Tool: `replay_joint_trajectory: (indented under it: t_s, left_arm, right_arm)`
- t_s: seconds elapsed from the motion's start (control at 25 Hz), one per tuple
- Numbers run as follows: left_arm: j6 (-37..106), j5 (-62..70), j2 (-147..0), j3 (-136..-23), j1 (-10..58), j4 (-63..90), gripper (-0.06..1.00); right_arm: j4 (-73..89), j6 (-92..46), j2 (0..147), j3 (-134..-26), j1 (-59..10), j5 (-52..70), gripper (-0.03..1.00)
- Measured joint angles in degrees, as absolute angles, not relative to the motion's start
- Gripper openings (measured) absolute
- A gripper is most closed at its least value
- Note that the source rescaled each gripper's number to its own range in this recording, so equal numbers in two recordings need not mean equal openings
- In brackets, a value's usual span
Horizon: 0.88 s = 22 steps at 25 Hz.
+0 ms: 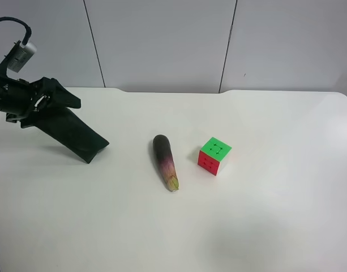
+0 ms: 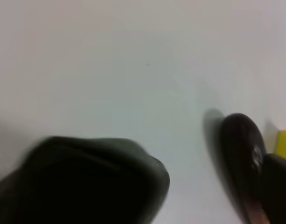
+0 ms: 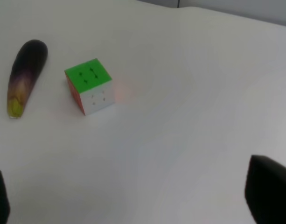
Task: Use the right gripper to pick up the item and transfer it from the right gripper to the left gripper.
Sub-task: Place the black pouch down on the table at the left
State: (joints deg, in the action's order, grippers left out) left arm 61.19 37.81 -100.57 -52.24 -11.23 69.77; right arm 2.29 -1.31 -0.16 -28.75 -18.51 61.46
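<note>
I read the left tool [image 1: 46, 105] as closed on the upper end of the black glasses case [image 1: 77, 133], which slants down toward the tabletop [image 1: 264, 215] at the exterior high view's left, well apart from the eggplant [image 1: 165, 161] and the puzzle cube [image 1: 214, 155]; the right tool [image 3: 133, 198] is spread wide and empty, only its 2 fingertips showing at the corners of the right wrist view; I judge the handover done. Chief risk, in my estimate: the hold sits on 1 end of a soft, smooth case, so on a quick move the long free end could lever it out of the jaws and it would drop; a low sweep could drag that end across the tabletop or into the eggplant. Hard to make out: whether the case's lower tip touches the tabletop or hangs clear; the left tool's fingers, which merge with the black case; the blurred left wrist view, where the case [image 2: 87, 182] is a dark mass; the right arm lies outside the exterior high view.
</note>
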Motion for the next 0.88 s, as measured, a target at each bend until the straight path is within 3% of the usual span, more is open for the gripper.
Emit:
replay_joint_trajectory:
  t_s: [0.16, 0.64, 0.88]
  left_arm:
    - [61.1, 35.9, -100.6, -52.3, -11.2, 69.8, 0.99]
    - [61.5, 22.3, -92.4, -53.1, -11.2, 61.0, 1.0]
    - [57.1, 26.7, -84.1, -53.1, -11.2, 52.9, 1.0]
  right_arm:
    - [2.3, -1.3, -0.2, -28.8, -18.5, 61.5, 1.0]
    - [2.3, -1.3, -0.2, -28.8, -18.5, 61.5, 1.0]
    - [2.3, -1.3, -0.2, -28.8, -18.5, 61.5, 1.0]
